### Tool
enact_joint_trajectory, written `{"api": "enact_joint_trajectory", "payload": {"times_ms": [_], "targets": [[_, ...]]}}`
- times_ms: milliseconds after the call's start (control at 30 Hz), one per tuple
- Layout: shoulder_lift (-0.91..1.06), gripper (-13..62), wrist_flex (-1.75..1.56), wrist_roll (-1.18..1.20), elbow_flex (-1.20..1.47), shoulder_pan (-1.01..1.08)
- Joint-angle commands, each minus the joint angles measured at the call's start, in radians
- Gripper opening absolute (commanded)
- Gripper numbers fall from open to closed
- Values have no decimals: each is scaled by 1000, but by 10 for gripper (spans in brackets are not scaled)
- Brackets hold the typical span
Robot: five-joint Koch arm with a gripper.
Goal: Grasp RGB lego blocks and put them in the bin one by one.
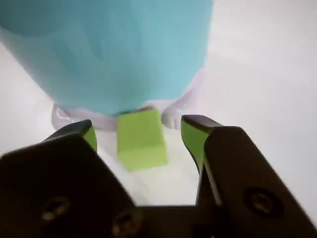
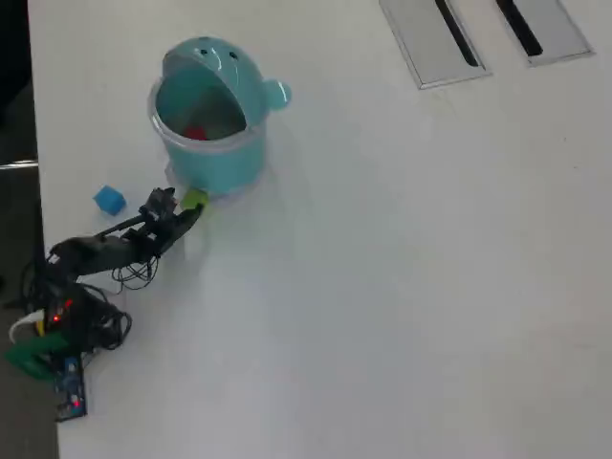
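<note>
A yellow-green block (image 1: 141, 139) lies on the white table right against the foot of the teal bin (image 1: 114, 54). My gripper (image 1: 138, 133) is open, its two black jaws standing on either side of the block with a gap on each side, touching nothing. From above, the yellow-green block (image 2: 195, 199) sits at the bin's (image 2: 215, 163) lower left edge, with the gripper (image 2: 180, 208) just behind it. A red block (image 2: 196, 133) lies inside the bin. The blue block (image 2: 109, 200) rests on the table left of the arm.
The arm's base and wiring (image 2: 62, 320) sit at the table's left edge (image 2: 36, 191). Two grey slotted panels (image 2: 483, 33) are set in the table at the top right. White tabletop (image 2: 402, 287) stretches to the right.
</note>
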Motion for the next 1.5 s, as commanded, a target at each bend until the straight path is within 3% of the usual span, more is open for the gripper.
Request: {"api": "enact_joint_trajectory", "payload": {"times_ms": [0, 367, 867, 1100, 1467], "targets": [[-38, 322, -49, 0, -32, -8], [-279, 325, -222, -5, -97, 9], [-382, 319, -222, 14, -209, -18], [-383, 199, -250, 72, -238, -32], [-210, 165, -224, 89, -169, -8]]}}
